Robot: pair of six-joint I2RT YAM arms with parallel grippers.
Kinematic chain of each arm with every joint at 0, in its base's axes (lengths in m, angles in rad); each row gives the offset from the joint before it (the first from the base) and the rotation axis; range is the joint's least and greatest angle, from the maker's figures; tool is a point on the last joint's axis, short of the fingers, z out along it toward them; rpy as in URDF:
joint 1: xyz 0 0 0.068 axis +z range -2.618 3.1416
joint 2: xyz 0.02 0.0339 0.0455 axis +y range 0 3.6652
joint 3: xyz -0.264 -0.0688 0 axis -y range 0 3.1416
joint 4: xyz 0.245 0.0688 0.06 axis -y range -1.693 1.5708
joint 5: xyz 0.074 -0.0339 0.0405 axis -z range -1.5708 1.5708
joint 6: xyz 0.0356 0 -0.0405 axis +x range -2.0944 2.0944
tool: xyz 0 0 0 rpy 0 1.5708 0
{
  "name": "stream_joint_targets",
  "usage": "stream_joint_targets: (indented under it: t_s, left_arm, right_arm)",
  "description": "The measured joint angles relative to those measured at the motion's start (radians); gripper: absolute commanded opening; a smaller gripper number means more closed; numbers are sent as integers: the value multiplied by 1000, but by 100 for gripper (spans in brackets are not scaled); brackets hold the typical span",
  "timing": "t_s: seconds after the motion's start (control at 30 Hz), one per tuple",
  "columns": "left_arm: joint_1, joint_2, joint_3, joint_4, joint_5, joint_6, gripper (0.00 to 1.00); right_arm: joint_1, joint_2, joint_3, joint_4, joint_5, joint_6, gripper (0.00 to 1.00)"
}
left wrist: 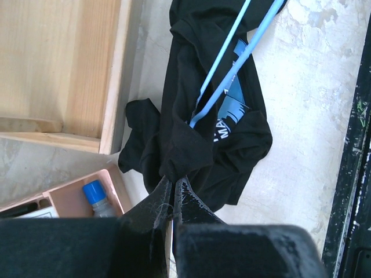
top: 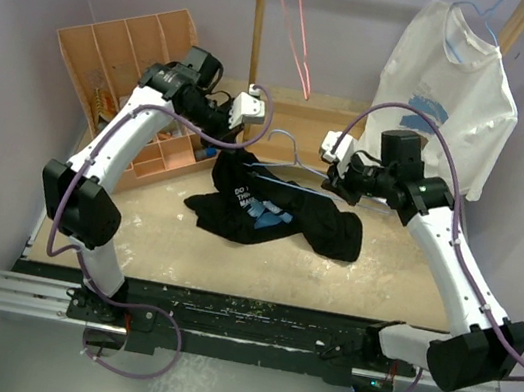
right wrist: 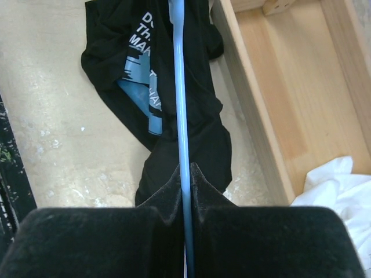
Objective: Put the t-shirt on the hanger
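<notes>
At mid-table, between the two arms: t-shirt [top: 275, 211], black, crumpled in a heap, with the light blue graphic and white lettering partly showing among the folds.
Upper-left corner of the cloth: drawn up off the heap, bunched and caught at the tips of the left gripper [left wrist: 173, 184].
Across the cloth: hanger [left wrist: 232, 58], thin light-blue wire. In the left wrist view, two strands slanting down from upper right, meeting beside the graphic and vanishing under a black fold.
Right wrist view of the wire: a single straight strand running up from the fingertips, over the black cloth and past the lettering.
Left fingers: clenched on t-shirt cloth, well above the table [top: 381, 268], just beside the wooden tray [top: 125, 50].
Right fingers: right gripper [right wrist: 186, 172] clamped on the hanger wire, which passes straight between the tips.
Surface: pale, scuffed and mottled, with a black rail along the near edge.
Rear left: compartmented tray propped at a tilt, with pink bins at its foot, one holding a blue-capped bottle [left wrist: 93, 192].
Rear middle: pink-red hanger [top: 296, 30] dangling by a wooden post [top: 259, 13].
Rear right: white t-shirt [top: 454, 88] with a blue print, hung on a blue wire.
</notes>
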State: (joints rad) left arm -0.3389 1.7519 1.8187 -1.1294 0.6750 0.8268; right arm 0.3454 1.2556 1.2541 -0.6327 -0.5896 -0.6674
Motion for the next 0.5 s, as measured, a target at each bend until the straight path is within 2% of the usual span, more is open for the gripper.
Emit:
stream_joint_targets:
  t_s: [0.17, 0.37, 0.5]
  left_arm:
    - [-4, 0, 87, -50, -32, 8, 0]
    - [-10, 0, 244, -105, -50, 21, 0]
    - [-36, 0, 286, -137, -64, 26, 0]
  right_arm:
    - [0, 54, 73, -29, -20, -66, 0]
    - [0, 99, 82, -29, -32, -96, 0]
    - [0, 120, 83, -29, -34, -106, 0]
